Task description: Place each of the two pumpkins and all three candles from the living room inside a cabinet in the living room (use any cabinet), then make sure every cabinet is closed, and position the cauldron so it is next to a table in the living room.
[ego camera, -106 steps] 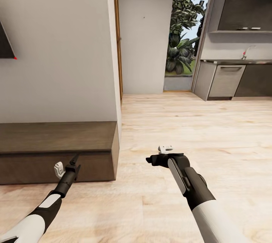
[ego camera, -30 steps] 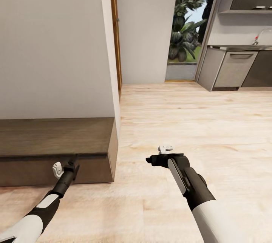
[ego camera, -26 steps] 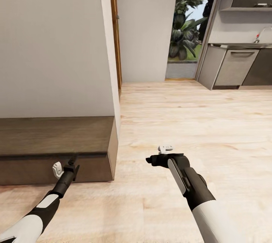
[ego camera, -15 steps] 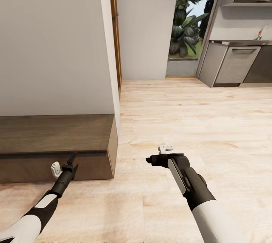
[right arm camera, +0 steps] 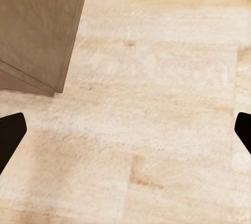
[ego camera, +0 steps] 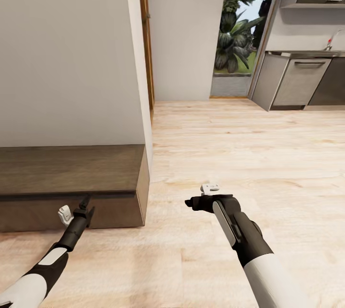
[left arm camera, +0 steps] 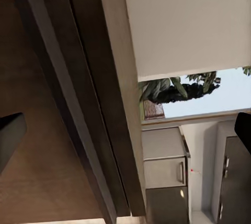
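Note:
The long, low, dark brown cabinet (ego camera: 72,169) stands against the white wall at lower left, and its front panel looks shut. My left gripper (ego camera: 86,201) hovers just in front of that panel near the right end, fingers spread wide; the left wrist view (left arm camera: 125,132) looks along the cabinet's edge (left arm camera: 89,130). Over bare floor right of the cabinet, my right gripper (ego camera: 190,202) points left, open and empty, with the cabinet corner (right arm camera: 42,25) showing past it (right arm camera: 125,130). The pumpkins, candles, cauldron and table are out of view.
A white wall (ego camera: 67,54) rises above the cabinet, ending at a wooden door frame (ego camera: 145,39). Light wood floor (ego camera: 249,154) stretches ahead and right. Grey kitchen cupboards (ego camera: 297,83) stand at far right beside a glass opening onto plants (ego camera: 237,30).
My left arm has drawn back a little toward lower left along the cabinet front. The view came nearer to the cabinet earlier and has been still for the last half second.

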{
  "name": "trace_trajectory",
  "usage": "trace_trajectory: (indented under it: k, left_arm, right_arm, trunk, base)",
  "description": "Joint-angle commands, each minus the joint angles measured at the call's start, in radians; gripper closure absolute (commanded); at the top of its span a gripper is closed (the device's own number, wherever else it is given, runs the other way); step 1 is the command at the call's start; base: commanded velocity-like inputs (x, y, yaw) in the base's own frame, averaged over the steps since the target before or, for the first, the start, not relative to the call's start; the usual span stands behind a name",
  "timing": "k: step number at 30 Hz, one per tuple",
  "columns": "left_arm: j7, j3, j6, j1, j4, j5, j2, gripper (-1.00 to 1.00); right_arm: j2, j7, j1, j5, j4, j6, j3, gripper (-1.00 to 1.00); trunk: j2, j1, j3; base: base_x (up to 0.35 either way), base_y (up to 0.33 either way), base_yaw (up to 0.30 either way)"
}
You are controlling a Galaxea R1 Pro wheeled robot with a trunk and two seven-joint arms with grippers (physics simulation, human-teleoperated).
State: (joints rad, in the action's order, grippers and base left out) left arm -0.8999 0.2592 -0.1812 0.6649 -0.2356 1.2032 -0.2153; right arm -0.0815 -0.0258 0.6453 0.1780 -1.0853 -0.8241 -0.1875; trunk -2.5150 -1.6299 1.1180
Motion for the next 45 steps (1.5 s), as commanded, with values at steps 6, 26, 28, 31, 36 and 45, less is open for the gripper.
trace_trajectory:
  k: [6,26,28,31,36,45]
  left_arm:
    - [-0.001,-0.002,-0.011,0.000,0.001,0.009,-0.001,-1.00]
    - [0.008,-0.001,-0.007,-0.001,0.001,0.006,-0.002,-1.00]
    - [0.010,-0.001,-0.006,-0.001,0.001,0.006,-0.001,-1.00]
    - [0.011,-0.001,-0.006,-0.001,0.001,0.006,-0.001,-1.00]
    - [0.012,-0.001,-0.006,-0.001,0.008,0.007,-0.001,-1.00]
    - [0.010,0.045,-0.006,-0.001,0.026,0.009,-0.002,-1.00]
  right_arm:
    - [0.000,-0.002,0.000,0.000,-0.001,-0.004,-0.001,-1.00]
    - [-0.006,-0.002,0.000,0.000,0.000,-0.004,-0.007,-1.00]
    - [-0.008,-0.002,0.000,0.000,0.000,-0.004,-0.007,-1.00]
    - [-0.009,-0.002,0.000,0.000,0.001,-0.004,-0.007,-1.00]
    - [-0.009,-0.002,0.000,0.000,0.001,-0.004,-0.007,-1.00]
    - [-0.009,-0.003,0.000,-0.002,0.003,-0.004,-0.007,-1.00]
  trunk:
    - [-0.002,-0.002,0.024]
    - [-0.002,-0.003,0.028]
    - [-0.002,-0.003,0.028]
    - [-0.002,-0.003,0.028]
    - [-0.002,-0.003,0.028]
    - [-0.002,-0.003,0.028]
  base:
    - [0.000,0.000,0.000]
    - [0.000,0.000,0.000]
    - [0.000,0.000,0.000]
    - [0.000,0.000,0.000]
    - [0.000,0.000,0.000]
    - [0.060,-0.011,0.000]
